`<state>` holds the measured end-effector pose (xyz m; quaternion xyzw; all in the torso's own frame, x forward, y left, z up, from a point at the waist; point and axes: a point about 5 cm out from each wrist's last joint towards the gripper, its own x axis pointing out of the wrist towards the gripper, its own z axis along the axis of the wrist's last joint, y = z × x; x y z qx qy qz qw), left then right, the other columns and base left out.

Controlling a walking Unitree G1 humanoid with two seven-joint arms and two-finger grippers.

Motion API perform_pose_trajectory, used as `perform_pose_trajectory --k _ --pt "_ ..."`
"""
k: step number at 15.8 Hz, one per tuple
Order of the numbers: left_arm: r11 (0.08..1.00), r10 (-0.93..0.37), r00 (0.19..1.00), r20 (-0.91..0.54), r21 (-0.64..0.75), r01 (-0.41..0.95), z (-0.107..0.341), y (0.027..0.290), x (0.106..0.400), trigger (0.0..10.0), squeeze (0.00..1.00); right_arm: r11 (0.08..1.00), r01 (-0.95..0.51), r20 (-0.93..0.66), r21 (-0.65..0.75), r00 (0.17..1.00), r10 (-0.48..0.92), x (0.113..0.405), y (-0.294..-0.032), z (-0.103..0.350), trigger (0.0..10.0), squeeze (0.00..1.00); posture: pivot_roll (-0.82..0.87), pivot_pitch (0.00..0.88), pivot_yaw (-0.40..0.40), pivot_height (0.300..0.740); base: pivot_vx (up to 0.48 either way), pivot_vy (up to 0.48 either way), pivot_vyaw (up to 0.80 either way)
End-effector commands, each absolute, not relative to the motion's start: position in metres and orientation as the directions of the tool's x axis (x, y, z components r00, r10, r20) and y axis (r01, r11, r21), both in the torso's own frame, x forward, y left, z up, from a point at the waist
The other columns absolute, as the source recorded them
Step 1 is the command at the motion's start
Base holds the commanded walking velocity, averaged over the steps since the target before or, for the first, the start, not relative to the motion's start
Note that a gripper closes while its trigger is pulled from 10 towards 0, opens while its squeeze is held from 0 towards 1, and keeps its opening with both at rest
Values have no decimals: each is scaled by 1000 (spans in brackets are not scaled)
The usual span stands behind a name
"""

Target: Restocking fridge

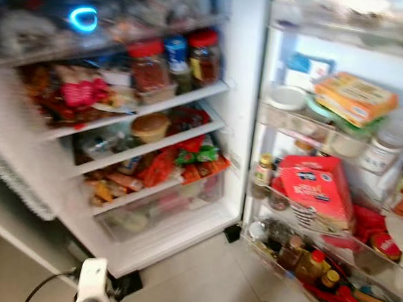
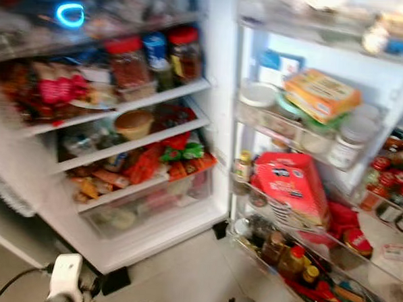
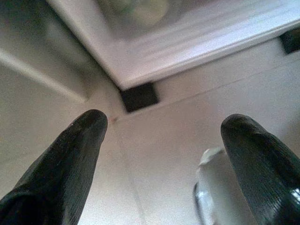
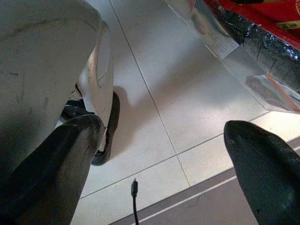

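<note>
The fridge stands open in front of me, its picture a little blurred. Its shelves are packed: red-lidded jars on an upper shelf, a brown tub below, red and orange packets lower down, and a clear drawer at the bottom. My left gripper hangs open above the floor by the fridge's lower corner, holding nothing. Low over the tiles beside the door, my right gripper is open and holds nothing too.
The open door's bins on the right hold an orange box, a big red packet and several bottles. Pale floor tiles lie before the fridge. A white object with a black cable is at the lower left.
</note>
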<state>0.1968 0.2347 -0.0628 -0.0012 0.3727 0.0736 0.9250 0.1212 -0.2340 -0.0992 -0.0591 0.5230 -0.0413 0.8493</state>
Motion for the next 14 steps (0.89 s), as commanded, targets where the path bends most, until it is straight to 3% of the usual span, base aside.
perform_pose_trajectory --k 1,3,5,14 --pt "981 179 670 -720 82 -174 -66 245 188 10000 0 998 -58 -880 -14 475 15 130 -190 -104 10000 0 -208 0 173 640 0 349 0" --pt "977 195 629 -753 88 -196 -75 252 165 10000 0 992 -115 -890 -46 457 11 130 -192 -104 10000 0 -203 0 177 640 0 345 400" --pt "976 197 610 -768 95 -196 -78 253 158 10000 0 995 -82 -894 -57 448 -14 127 -196 -105 10000 0 -213 0 176 640 0 347 800" --pt "972 197 599 -776 74 -224 -80 247 160 10000 0 995 -78 -894 -57 448 -16 123 -205 -104 10000 0 -186 0 119 640 0 331 0"
